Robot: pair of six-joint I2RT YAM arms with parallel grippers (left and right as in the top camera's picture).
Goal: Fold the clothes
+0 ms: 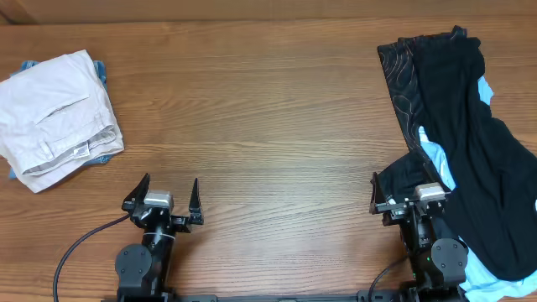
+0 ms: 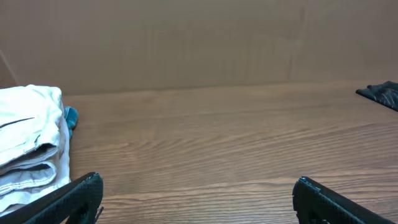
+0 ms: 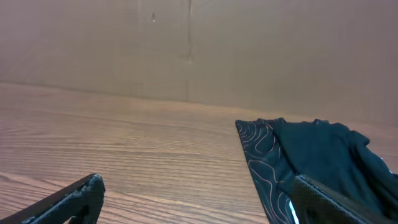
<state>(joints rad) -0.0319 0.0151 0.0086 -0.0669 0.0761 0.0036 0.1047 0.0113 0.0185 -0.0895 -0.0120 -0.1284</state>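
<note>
The cream shorts [image 1: 54, 113] lie folded in a compact stack at the table's far left, waistband and a slit pocket showing; they also show at the left edge of the left wrist view [image 2: 28, 140]. My left gripper [image 1: 165, 195] is open and empty near the front edge, right of the shorts and apart from them; in its own view [image 2: 196, 186] only bare wood lies between the fingers. My right gripper [image 1: 401, 191] is open and empty at the front right, its fingers well above the dark garment pile [image 3: 196, 190].
A pile of black, patterned and sky-blue garments [image 1: 457, 134] covers the right side, draping to the front edge by the right arm; it shows in the right wrist view [image 3: 311, 162]. A bit of blue cloth [image 1: 102, 71] peeks from under the shorts. A brown wall backs the table.
</note>
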